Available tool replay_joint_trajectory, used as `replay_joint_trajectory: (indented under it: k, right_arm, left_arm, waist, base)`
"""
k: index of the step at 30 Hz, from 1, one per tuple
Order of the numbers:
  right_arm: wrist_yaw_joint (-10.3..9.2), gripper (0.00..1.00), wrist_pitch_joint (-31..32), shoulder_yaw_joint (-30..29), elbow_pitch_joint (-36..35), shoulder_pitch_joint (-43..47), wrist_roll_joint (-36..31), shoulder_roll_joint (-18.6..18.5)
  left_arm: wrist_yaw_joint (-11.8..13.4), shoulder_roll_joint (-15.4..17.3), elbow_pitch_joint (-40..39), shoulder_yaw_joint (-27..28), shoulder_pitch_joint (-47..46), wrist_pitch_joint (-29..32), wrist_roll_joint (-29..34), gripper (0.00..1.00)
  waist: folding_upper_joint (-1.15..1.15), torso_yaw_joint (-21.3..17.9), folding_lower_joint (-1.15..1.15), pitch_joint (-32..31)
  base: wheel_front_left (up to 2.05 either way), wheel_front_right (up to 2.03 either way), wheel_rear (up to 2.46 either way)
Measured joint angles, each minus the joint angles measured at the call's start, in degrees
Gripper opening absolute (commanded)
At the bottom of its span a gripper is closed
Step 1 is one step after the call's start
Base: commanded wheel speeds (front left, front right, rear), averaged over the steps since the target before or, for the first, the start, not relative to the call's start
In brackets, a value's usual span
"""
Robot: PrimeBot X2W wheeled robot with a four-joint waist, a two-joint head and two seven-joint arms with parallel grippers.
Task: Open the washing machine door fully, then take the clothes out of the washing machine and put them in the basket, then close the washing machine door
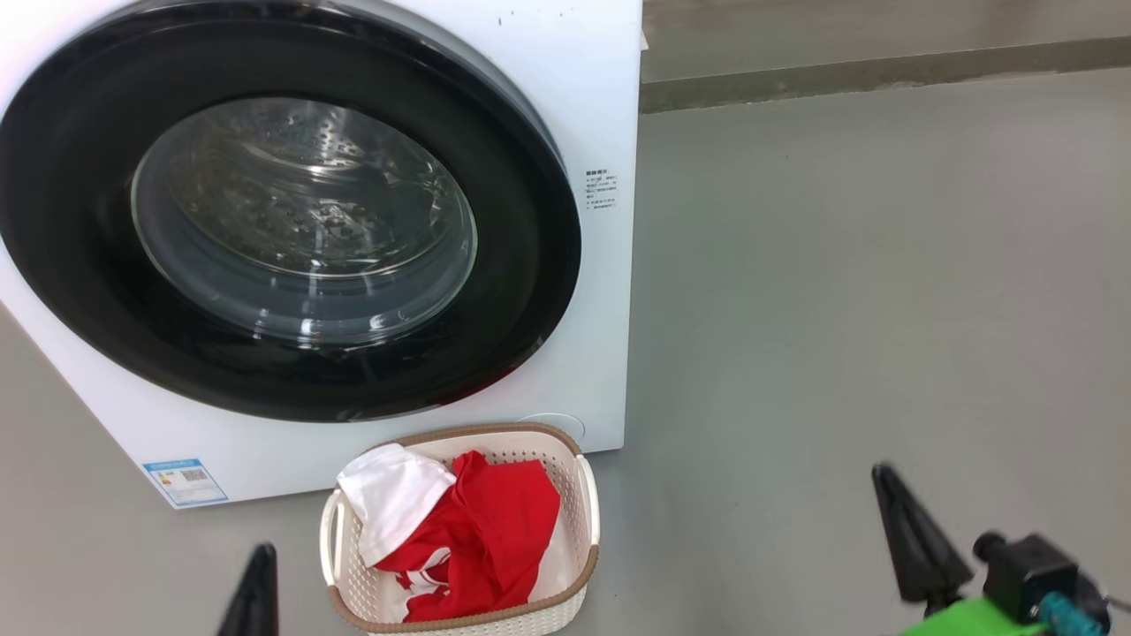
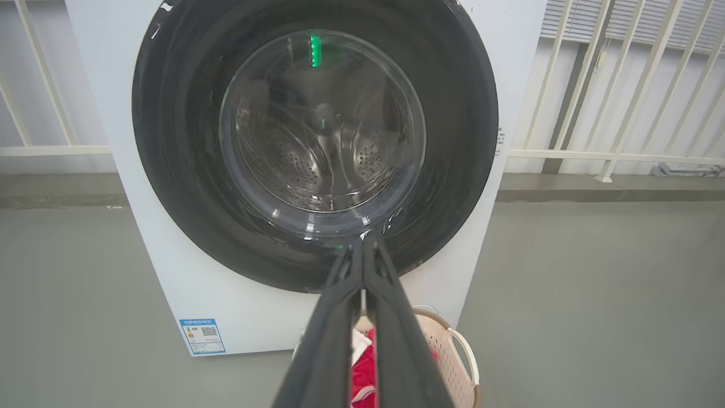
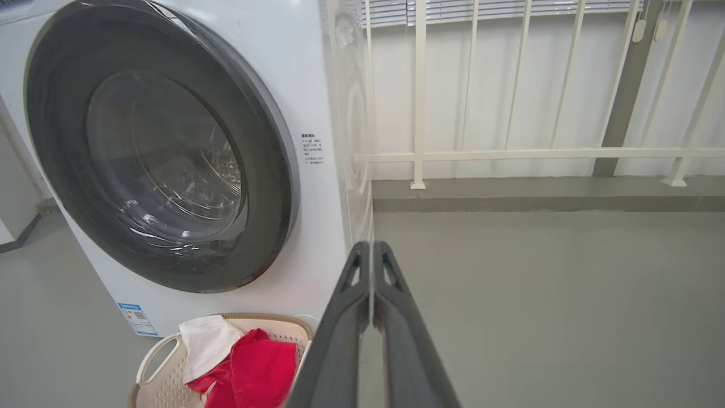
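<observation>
Left claw (image 2: 362, 245) has its two dark fingers pressed together with nothing between them. In the left wrist view its tips sit at centre frame, in front of the lower rim of the washing machine door (image 2: 314, 141). The head view puts that claw at the bottom edge, lower left, just left of the basket (image 1: 585, 495) and apart from the machine. The right claw (image 3: 372, 249) is likewise closed and empty. In the right wrist view its tips lie at lower centre, lined up with the right front corner edge of the washing machine (image 3: 317, 85). In the head view it stands at lower right over open floor (image 1: 839, 309), well apart from basket and machine.

The door is shut flat against the white front. Its wide black rim fills the upper left of the head view, and its right edge runs near the machine's right corner. The steel drum shows through the glass.

The basket stands on the floor at bottom centre of the head view, below the door's lower edge and just beside the machine's foot; whether they touch I cannot tell. The clothes (image 1: 495, 521) lie inside it, red cloth with a white piece toward the upper left rim.

Grey floor takes the right half of the frame up to a low kerb (image 1: 884, 75) at upper right. A white railing (image 3: 510, 153) stands on it.
</observation>
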Motion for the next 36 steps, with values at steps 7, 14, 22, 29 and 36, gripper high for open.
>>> replay_joint_trajectory:
  k: [7, 14, 22, 29, 36]
  right_arm:
    - [0.0, 0.0, 0.6, 0.3, 2.5, 1.9, 2.1, 0.5]
    - [0.0, 0.0, 1.9, 0.0, 2.5, 1.7, 6.9, 0.5]
    - [0.0, 0.0, 3.1, -0.6, 2.6, 1.5, 11.7, 0.5]
    - [0.0, 0.0, 4.2, -0.9, 2.7, 1.2, 15.9, 0.5]
    - [0.0, 0.0, 5.4, -1.3, 2.8, 0.8, 20.5, 0.5]
  left_arm:
    - [0.0, -0.8, 2.4, -0.3, 0.8, 1.0, -2.7, 0.0]
    - [0.0, -0.8, 2.7, -0.3, 0.7, 2.0, -7.1, 0.0]
    - [0.0, -0.8, 3.0, -0.4, 0.5, 3.3, -12.4, 0.0]
    - [0.0, -0.7, 3.4, -0.4, 0.2, 4.4, -17.1, 0.0]
    - [0.0, -0.7, 3.8, -0.5, -0.9, 5.5, -21.6, 0.0]
  waist:
    - [0.0, 0.2, 0.01, 0.1]
    - [0.0, 0.4, 0.01, 0.4]
    - [0.0, 0.7, 0.01, 0.6]
    - [0.0, 0.9, 0.01, 0.9]
    - [0.0, 1.2, 0.01, 1.1]
  base:
    - [0.0, 0.0, 0.0]
    - [0.0, 0.0, 0.0]
    - [0.0, 0.0, 0.0]
    - [0.0, 0.0, 0.0]
    - [0.0, 0.0, 0.0]
